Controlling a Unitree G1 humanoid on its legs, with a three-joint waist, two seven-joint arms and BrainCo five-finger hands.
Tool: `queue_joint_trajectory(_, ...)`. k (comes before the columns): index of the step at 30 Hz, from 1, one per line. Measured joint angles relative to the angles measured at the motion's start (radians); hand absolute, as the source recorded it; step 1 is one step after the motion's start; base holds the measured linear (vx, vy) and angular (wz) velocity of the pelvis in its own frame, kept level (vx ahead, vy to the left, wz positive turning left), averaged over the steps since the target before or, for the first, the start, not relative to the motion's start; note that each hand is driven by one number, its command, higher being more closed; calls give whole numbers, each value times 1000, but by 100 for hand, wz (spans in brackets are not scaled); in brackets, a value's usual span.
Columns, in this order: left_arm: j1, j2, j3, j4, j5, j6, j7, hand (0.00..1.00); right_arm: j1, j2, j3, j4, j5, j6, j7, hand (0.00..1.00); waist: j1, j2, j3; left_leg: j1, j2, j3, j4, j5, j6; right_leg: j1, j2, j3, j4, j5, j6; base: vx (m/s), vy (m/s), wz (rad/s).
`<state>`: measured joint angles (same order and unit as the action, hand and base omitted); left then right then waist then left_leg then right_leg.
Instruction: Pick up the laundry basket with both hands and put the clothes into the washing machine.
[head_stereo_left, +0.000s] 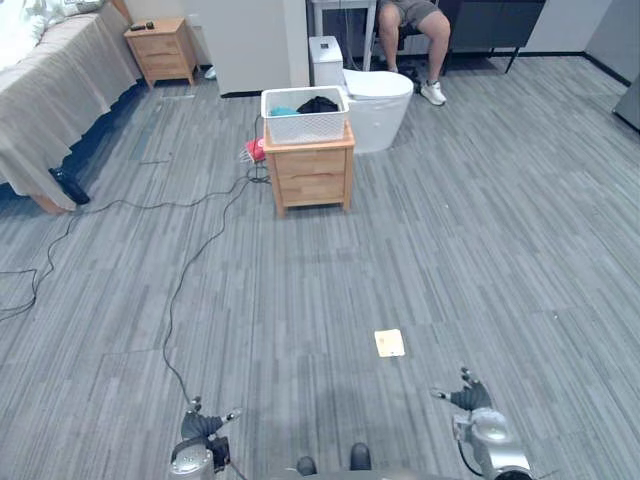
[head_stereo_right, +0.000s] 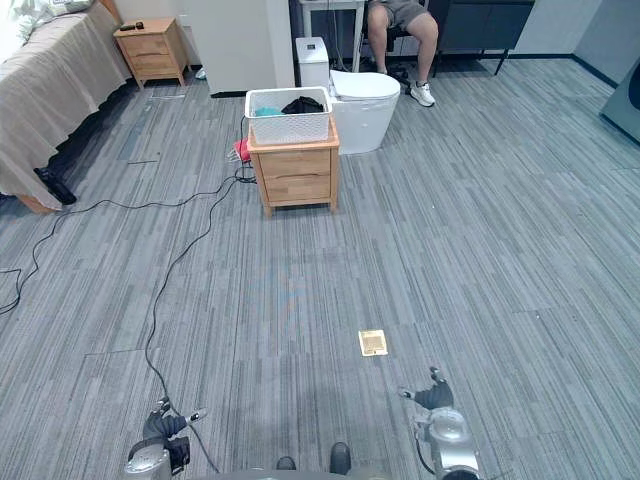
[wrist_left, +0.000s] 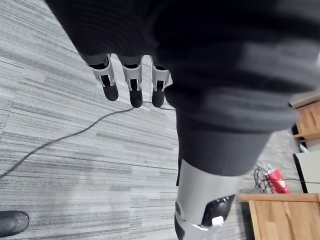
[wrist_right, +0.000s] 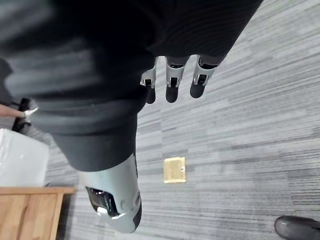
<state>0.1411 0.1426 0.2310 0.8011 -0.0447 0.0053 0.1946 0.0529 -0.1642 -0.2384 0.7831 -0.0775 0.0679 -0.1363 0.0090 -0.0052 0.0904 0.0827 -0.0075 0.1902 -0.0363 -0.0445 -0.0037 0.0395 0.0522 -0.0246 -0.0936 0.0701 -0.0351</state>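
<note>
A white laundry basket (head_stereo_left: 305, 117) stands on a small wooden nightstand (head_stereo_left: 312, 176) in the middle distance, well ahead of both hands. Teal and black clothes (head_stereo_left: 318, 104) lie inside it. Right behind the nightstand is a white rounded toilet (head_stereo_left: 378, 103) with its lid down. My left hand (head_stereo_left: 203, 432) hangs low at the bottom left, fingers (wrist_left: 131, 82) straight over bare floor. My right hand (head_stereo_left: 473, 403) hangs at the bottom right, fingers (wrist_right: 172, 82) likewise straight and holding nothing.
A bed (head_stereo_left: 50, 95) runs along the left wall with a second nightstand (head_stereo_left: 162, 50) beyond it. A red item (head_stereo_left: 256, 150) lies on the floor left of the basket's nightstand. A brass floor plate (head_stereo_left: 389, 343) sits ahead of my right hand. A person (head_stereo_left: 412, 30) sits behind the toilet.
</note>
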Motion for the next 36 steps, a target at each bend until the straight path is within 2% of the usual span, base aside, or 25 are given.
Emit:
queue_joint_trajectory(7, 1, 13, 58, 16, -2, 9, 0, 0, -1, -7, -54, 17, 43, 0, -1, 0, -7, 0, 0, 8, -1, 3, 0, 0, 0, 7, -1, -4, 1, -1, 1, 0, 0, 0)
queue_joint_trajectory(12, 1, 16, 58, 16, -3, 9, 0, 0, -3, -7, -89, 17, 78, 0, -17, 0, -21, 1, 0, 4, 0, 3, 0, -1, 0, 5, -1, -5, 1, -2, 2, -13, 2, 1)
queue_joint_trajectory(20, -1, -6, 58, 14, -35, 9, -1, 0, 2, 2, -125, 16, 89, 0, -35, 0, -23, 2, 0, -38, 0, 3, 9, -3, 2, -34, -2, -9, 4, -14, 15, -37, 3, 0)
queue_joint_trajectory(25, 0, -17, 57, -18, -50, 9, -2, 0, -8, 9, -126, 16, 109, 0, -40, 0, -19, 4, 8, -128, 11, 14, 113, -58, 18, -99, -3, -5, 52, -37, 18, -6, 16, -3)
queue_joint_trajectory(27, 1, -22, 54, -41, -58, 9, -1, 0, -8, 14, -126, 15, 115, 0, -44, 0, -14, 10, 16, -147, 20, 30, 157, -96, 25, -143, -3, -2, 143, -96, 31, 13, 46, -13)
queue_joint_trajectory(29, -1, -17, 38, -87, -67, 8, 0, 0, 4, 40, -123, 7, 116, 1, -59, 0, 5, -3, 39, -169, 22, 48, 242, -173, 41, -229, -30, -28, 372, -227, 63, 14, 59, -9)
queue_joint_trajectory(30, -2, -15, 28, -89, -73, 7, 0, 0, 13, 48, -122, -1, 116, 2, -60, 0, 4, -7, 46, -171, 20, 44, 263, -194, 42, -245, -44, -43, 431, -248, 76, 68, 67, 20)
queue_joint_trajectory(32, -27, -6, -30, -103, -82, 8, 2, 0, 21, 64, -95, -23, 117, 9, -64, 0, -3, -20, 96, -141, 6, 12, 308, -239, 73, -405, -113, -117, 782, -271, 96, 156, 67, 35)
queue_joint_trajectory(34, -34, -1, -50, -103, -94, 8, 3, 0, 14, 70, -93, -23, 117, 18, -66, 0, -13, -15, 112, -124, 8, -8, 316, -263, 74, -474, -147, -156, 775, -291, 89, 260, 42, 29)
queue_joint_trajectory(35, -37, 1, -53, -104, -101, 8, 4, 0, 4, 69, -92, -23, 117, 18, -68, 0, -21, -25, 119, -108, 8, -20, 314, -274, 74, -485, -160, -171, 731, -288, 93, 343, 17, 28)
queue_joint_trajectory(36, -45, 2, -54, -103, -102, 8, 6, 0, -8, 68, -88, -22, 117, 18, -76, 0, -28, -18, 141, -80, 16, -32, 307, -286, 68, -488, -159, -184, 647, -270, 100, 413, -20, 29)
